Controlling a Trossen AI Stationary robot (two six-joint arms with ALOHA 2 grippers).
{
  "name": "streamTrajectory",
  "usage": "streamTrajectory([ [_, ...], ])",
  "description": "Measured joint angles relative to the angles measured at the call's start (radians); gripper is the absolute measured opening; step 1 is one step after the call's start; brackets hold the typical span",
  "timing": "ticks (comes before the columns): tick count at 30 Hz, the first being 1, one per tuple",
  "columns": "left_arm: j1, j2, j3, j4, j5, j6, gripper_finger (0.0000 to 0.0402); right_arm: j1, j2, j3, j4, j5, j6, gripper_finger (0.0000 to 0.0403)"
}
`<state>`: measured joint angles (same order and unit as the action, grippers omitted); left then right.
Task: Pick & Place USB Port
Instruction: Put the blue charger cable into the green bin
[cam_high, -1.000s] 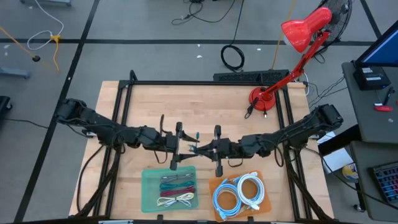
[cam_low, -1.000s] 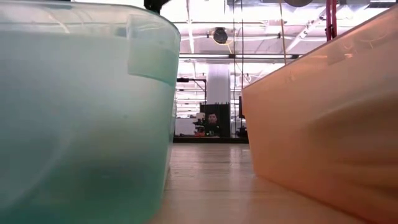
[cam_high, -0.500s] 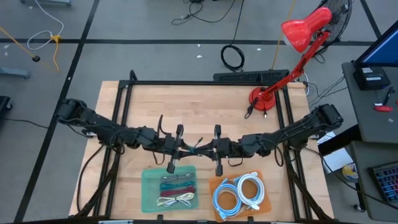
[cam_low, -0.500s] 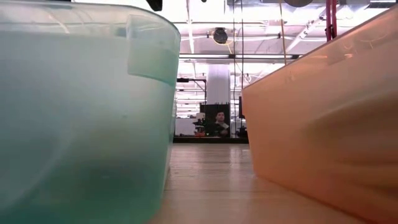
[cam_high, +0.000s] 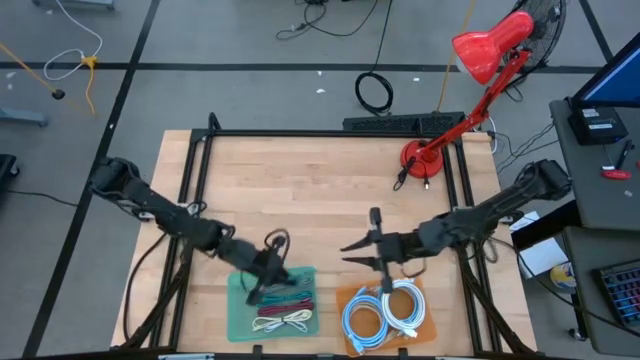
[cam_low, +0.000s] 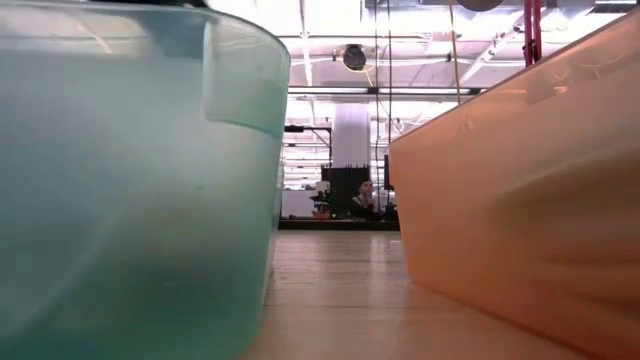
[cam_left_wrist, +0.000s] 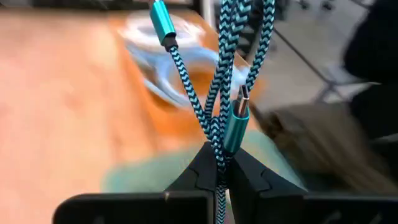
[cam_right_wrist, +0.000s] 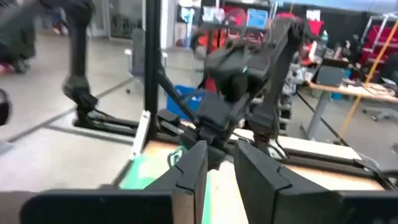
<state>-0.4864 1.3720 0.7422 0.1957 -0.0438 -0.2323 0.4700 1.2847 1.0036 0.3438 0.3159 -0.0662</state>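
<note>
Holding the teal braided cable (cam_left_wrist: 219, 93) tight in the pinched left gripper (cam_high: 262, 281), right over the green bin (cam_high: 240, 312). Hanging in loops, zigzag teal and black, shiny plugs at both ends. Needing to go straight down into that bin. Waiting at 3 o'clock, the right gripper (cam_high: 352, 250), fingers a little apart, holding nothing.

a robotics lab or workshop; behind the wooden table (cam_high: 320, 180) lie a grey floor with loose cables (cam_high: 375, 92), more robot arms (cam_right_wrist: 249, 74) and workbenches (cam_right_wrist: 348, 93)
</note>
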Motion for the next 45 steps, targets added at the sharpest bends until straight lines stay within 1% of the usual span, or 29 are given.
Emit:
streamTrajectory([
  [3, -0.059, 0.0, 0.005, -0.051, 0.032, -0.142, 0.0014, 0.016, -0.053, -0.05, 0.039, 0.007, 0.0, 0.0076],
  [6, -0.129, 0.003, 0.058, -0.118, 0.035, -0.269, 0.0014, 0.021, -0.082, -0.103, 0.095, 0.059, 0.001, 0.0076],
  [8, -0.164, 0.021, 0.108, -0.195, 0.031, -0.334, 0.0013, 0.019, -0.099, -0.133, 0.138, 0.094, -0.003, 0.0074],
  [11, -0.197, 0.06, 0.207, -0.41, 0.012, -0.406, 0.0013, 0.009, -0.107, -0.16, 0.188, 0.107, -0.009, 0.0073],
  [15, -0.193, 0.15, 0.359, -0.716, 0.006, -0.451, 0.0013, -0.002, -0.108, -0.172, 0.2, 0.104, -0.006, 0.0073],
  [16, -0.184, 0.181, 0.388, -0.769, 0.011, -0.451, 0.0013, -0.004, -0.109, -0.172, 0.199, 0.104, -0.002, 0.0073],
  [18, -0.157, 0.245, 0.44, -0.813, 0.049, -0.436, 0.0013, -0.004, -0.109, -0.172, 0.198, 0.104, 0.001, 0.0071],
  [20, -0.133, 0.294, 0.474, -0.836, 0.104, -0.413, 0.0013, -0.004, -0.108, -0.173, 0.197, 0.103, 0.001, 0.007],
  [23, -0.098, 0.363, 0.501, -0.828, 0.181, -0.367, 0.0013, -0.004, -0.108, -0.173, 0.193, 0.103, 0.001, 0.0069],
  [26, -0.067, 0.394, 0.509, -0.828, 0.228, -0.332, 0.0013, -0.004, -0.108, -0.173, 0.19, 0.103, 0.001, 0.0069],
  [33, -0.036, 0.407, 0.509, -0.815, 0.24, -0.292, 0.0013, -0.004, -0.108, -0.173, 0.186, 0.103, 0.001, 0.0068],
  [40, -0.047, 0.408, 0.473, -0.681, 0.262, -0.281, 0.0013, -0.004, -0.108, -0.173, 0.187, 0.102, 0.002, 0.0067],
  [45, -0.045, 0.444, 0.452, -0.665, 0.276, -0.273, 0.0013, -0.004, -0.108, -0.173, 0.186, 0.102, 0.005, 0.0066],
])
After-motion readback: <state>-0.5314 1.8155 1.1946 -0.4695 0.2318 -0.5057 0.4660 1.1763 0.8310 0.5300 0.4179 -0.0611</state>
